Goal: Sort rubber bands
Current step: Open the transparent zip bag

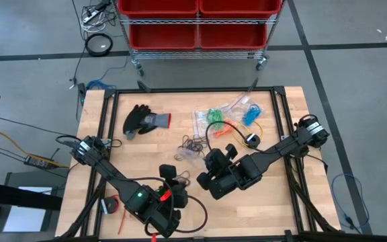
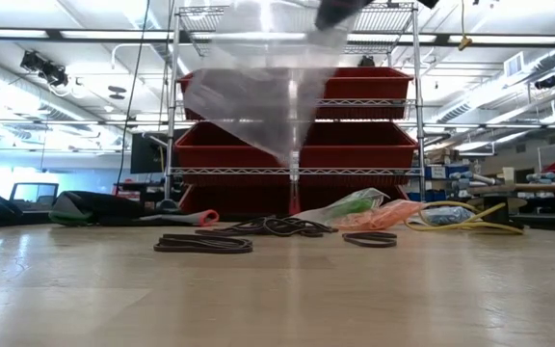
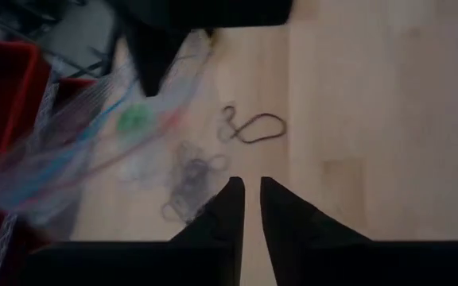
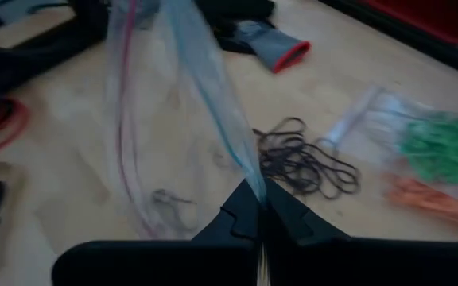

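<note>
My right gripper point(image 4: 259, 197) is shut on a clear plastic zip bag point(image 4: 173, 103), which hangs over the table's middle point(image 2: 277, 87). My left gripper point(image 3: 251, 191) stands close beside it toward the near edge, fingers a little apart with nothing between them. Black rubber bands point(image 1: 193, 143) lie loose on the table just beyond both grippers point(image 4: 304, 163); one loop point(image 3: 253, 127) lies apart from the tangle point(image 3: 193, 179). Farther right lie clear bags of green point(image 1: 213, 114), orange point(image 1: 230, 126) and blue point(image 1: 252, 114) rubber bands. My right gripper pinches an edge of the clear bag point(image 4: 249, 179) between its two fingertips, slanting down from the table's right near side. The bag hangs below the gripper, its lowest corner point(image 2: 295, 166) pointing down and clear of the table.
A black glove with a grey and red cuff point(image 1: 145, 119) lies at the far left. A yellow cable point(image 1: 261, 128) curls by the bags of bands. A red coil point(image 1: 113, 205) sits near the left front. A cart of red bins point(image 1: 197, 23) stands beyond the far edge.
</note>
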Controlling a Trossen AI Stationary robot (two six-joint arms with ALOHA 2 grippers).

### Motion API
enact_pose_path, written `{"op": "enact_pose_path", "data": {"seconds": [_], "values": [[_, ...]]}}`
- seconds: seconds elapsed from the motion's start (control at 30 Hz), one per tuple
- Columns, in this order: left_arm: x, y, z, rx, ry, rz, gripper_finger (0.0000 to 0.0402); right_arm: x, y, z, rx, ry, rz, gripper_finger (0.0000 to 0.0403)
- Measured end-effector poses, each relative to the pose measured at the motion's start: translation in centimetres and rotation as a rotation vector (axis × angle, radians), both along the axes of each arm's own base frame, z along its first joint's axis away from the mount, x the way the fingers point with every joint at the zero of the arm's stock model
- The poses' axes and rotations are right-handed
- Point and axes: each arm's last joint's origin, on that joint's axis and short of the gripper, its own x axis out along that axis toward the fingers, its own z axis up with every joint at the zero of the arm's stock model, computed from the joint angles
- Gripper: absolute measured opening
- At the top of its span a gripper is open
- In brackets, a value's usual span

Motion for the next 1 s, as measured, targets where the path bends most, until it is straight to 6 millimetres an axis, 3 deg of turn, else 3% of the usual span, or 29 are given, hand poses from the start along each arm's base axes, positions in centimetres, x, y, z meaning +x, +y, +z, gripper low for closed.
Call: {"op": "enact_pose_path", "data": {"seconds": [0.47,0.6,0.83,0.9,1.0], "values": [[-1.3,-1.0,-0.5,0.047,-0.048,0.032,0.0056,-1.0,-0.5,-0.4,-0.061,0.095,-0.018,0.0000],[-2.0,-1.4,-3.4,0.054,-0.026,0.062,0.0056,-1.0,-0.4,-0.4,-0.050,0.119,0.002,0.0000],[-5.3,-0.6,-11.6,0.172,-0.119,0.168,0.0056,-1.3,0.0,-0.5,-0.056,0.137,0.031,0.0000],[-6.1,-0.2,-12.6,0.127,-0.184,0.183,0.0055,-1.3,0.1,-0.5,-0.059,0.140,0.036,0.0000],[-6.9,0.6,-12.0,0.035,-0.299,0.181,0.0052,-1.3,0.1,-0.5,-0.059,0.142,0.038,0.0000]]}}
